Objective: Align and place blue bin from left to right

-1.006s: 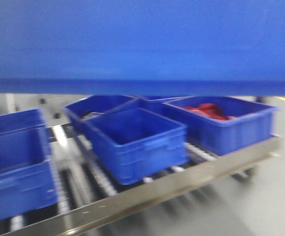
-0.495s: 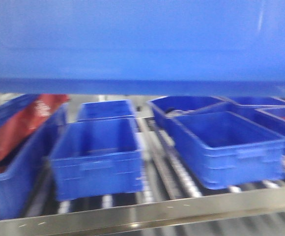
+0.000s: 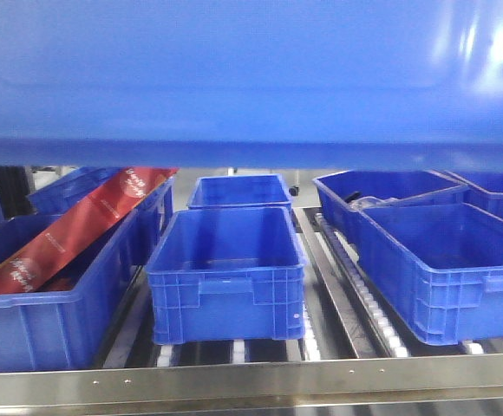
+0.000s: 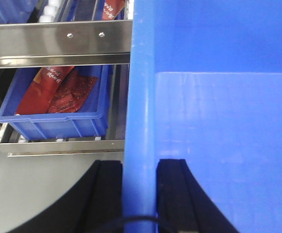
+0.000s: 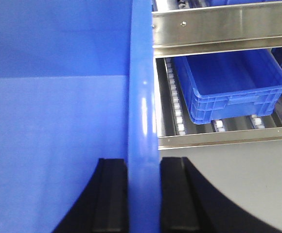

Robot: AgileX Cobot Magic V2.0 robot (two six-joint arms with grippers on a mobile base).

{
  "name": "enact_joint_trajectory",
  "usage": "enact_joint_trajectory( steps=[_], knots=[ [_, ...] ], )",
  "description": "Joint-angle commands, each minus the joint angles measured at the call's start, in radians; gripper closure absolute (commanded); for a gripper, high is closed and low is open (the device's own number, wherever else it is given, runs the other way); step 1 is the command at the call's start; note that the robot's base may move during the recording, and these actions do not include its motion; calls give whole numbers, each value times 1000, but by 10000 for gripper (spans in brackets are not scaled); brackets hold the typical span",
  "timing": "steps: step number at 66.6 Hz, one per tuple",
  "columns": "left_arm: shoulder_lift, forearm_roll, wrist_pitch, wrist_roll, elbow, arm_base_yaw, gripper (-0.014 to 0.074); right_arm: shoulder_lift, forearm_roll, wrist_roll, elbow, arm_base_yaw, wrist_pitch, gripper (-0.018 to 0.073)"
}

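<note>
The bin (image 3: 234, 78) fills the upper front view, above a roller rack (image 3: 234, 377). The left fingers (image 4: 110, 194) are closed on one rim, one finger on either side of the wall; the right fingers (image 5: 113, 194) grip the opposite rim likewise. Beyond the fingers, the rack carries other bins (image 3: 225, 269).

A stainless-steel flow rack (image 3: 251, 379) spans the lower frame, its shelves lined with white roller tracks (image 3: 366, 303) running front to back, while a smooth pale-grey floor (image 5: 248, 189) shows at the lower right of the right wrist view.
</note>
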Motion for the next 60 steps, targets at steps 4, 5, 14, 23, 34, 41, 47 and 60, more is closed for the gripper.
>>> enact_joint_trajectory(
  steps=[4, 5, 14, 23, 34, 41, 47, 60],
  knots=[
    [-8, 16, -96, -5, -7, -17, 707, -9, -13, 0, -10, 10, -109, 637],
    [-8, 16, -96, -5, -7, -17, 707, -9, -13, 0, -10, 10, -109, 637],
    [-8, 16, -96, -5, -7, -17, 707, -9, -13, 0, -10, 10, -109, 637],
    [-8, 16, -96, -5, -7, -17, 707, -9, -13, 0, -10, 10, -109, 637],
    [-8, 16, -96, -5, -7, -17, 707, -9, -13, 0, -10, 10, -109, 637],
    [-8, 16, -96, -5, -7, -17, 707, -9, -13, 0, -10, 10, -109, 637],
    [-8, 16, -96, -5, -7, -17, 707, -9, -13, 0, -10, 10, -115, 637],
    [-8, 16, -96, -5, -7, -17, 707, -9, -13, 0, -10, 10, -146, 637]
  ],
)
